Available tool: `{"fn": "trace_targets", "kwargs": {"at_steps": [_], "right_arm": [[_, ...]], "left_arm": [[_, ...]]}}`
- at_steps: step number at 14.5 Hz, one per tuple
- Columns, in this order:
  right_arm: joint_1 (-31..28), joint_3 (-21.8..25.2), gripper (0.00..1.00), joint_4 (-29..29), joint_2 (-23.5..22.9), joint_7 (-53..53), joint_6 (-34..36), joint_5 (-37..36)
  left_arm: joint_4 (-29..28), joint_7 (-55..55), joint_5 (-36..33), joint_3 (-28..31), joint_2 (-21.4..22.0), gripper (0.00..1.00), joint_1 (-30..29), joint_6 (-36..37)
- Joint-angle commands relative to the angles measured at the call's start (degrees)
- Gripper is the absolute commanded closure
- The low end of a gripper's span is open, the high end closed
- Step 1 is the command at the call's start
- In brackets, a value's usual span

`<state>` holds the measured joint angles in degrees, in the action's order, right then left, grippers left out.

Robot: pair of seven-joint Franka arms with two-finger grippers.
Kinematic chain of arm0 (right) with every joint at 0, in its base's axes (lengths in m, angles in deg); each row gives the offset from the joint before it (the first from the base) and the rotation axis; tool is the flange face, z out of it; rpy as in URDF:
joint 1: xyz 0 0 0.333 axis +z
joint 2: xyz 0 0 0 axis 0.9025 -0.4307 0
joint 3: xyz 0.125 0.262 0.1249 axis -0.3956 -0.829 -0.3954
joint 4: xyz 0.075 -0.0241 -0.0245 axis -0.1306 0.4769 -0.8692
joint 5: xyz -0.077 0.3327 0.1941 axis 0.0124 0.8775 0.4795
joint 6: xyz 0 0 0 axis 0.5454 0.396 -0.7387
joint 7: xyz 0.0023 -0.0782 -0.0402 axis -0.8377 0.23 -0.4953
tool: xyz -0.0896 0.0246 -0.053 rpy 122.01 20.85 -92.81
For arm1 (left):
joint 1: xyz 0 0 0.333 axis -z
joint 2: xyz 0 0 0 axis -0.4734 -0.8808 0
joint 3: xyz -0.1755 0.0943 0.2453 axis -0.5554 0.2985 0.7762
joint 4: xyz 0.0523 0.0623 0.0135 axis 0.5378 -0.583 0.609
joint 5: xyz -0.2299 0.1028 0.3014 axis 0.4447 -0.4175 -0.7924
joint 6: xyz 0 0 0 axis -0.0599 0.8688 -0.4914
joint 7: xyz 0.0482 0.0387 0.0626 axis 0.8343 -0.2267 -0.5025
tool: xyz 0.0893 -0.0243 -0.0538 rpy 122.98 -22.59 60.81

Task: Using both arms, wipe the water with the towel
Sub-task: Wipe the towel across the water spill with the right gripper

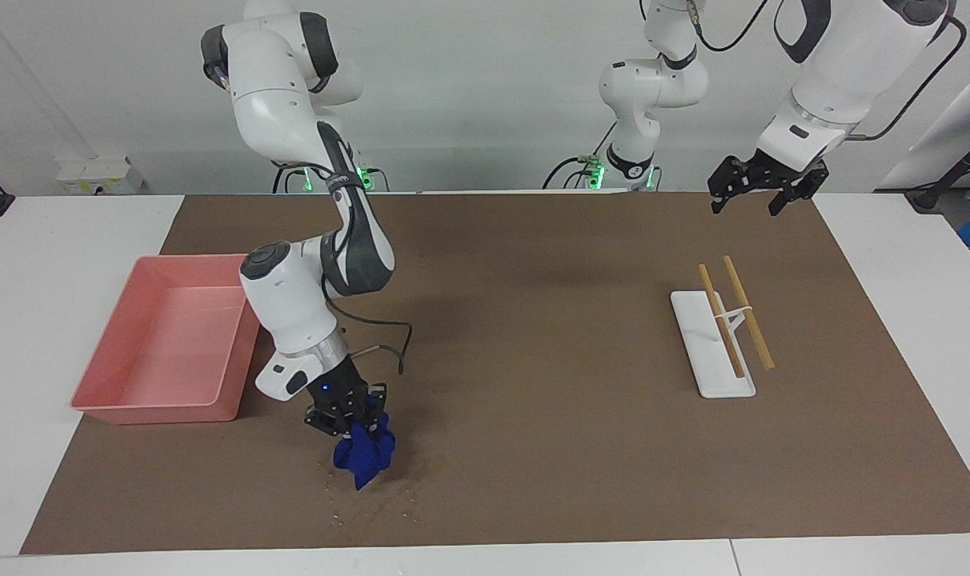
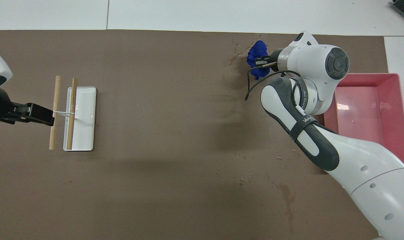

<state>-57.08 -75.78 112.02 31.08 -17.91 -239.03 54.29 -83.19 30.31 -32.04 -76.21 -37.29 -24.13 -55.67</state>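
The blue towel [image 1: 363,458] hangs as a wrinkly lump from my right gripper [image 1: 355,426], which is shut on it. The towel's low tip meets the brown mat at the edge of the water [image 1: 377,502] that is nearer to the robots. The water is a patch of small droplets and damp streaks close to the mat's edge farthest from the robots. In the overhead view the towel [image 2: 258,55] covers part of the water [image 2: 239,56], held by the right gripper [image 2: 261,62]. My left gripper [image 1: 747,202] is open and empty, raised over the left arm's end of the mat [image 2: 46,115].
A pink tray [image 1: 105,400] stands beside the right arm's wrist, toward the right arm's end; it also shows in the overhead view [image 2: 368,77]. A white rack [image 1: 713,376] with two wooden sticks lies under the left gripper's side [image 2: 85,100]. Dried stains mark the mat near the robots.
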Motion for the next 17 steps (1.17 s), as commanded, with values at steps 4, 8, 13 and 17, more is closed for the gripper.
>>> {"fn": "trace_targets", "kwargs": {"at_steps": [4, 8, 13, 17], "right_arm": [[1.73, -0.99, 1.0, -2.39, -3.39, -0.02, -4.07, -0.46], [1.91, -1.07, 1.0, -1.77, -3.57, -0.11, -5.83, 1.21], [1.9, -1.08, 1.0, -1.24, -3.57, -0.2, -5.75, 1.3], [1.47, -1.08, 1.0, -0.37, -3.48, -0.55, -5.75, 1.39]], "left_arm": [[-0.7, -0.36, -1.11, -0.01, 0.75, 0.0, 0.27, 0.4], [-0.7, -0.36, -1.11, -0.01, 0.67, 0.0, 0.27, 0.4], [-0.7, -0.36, -1.11, -0.01, 0.67, 0.0, 0.27, 0.4], [-0.7, -0.36, -1.11, -0.01, 0.67, 0.0, 0.27, 0.4]]}}
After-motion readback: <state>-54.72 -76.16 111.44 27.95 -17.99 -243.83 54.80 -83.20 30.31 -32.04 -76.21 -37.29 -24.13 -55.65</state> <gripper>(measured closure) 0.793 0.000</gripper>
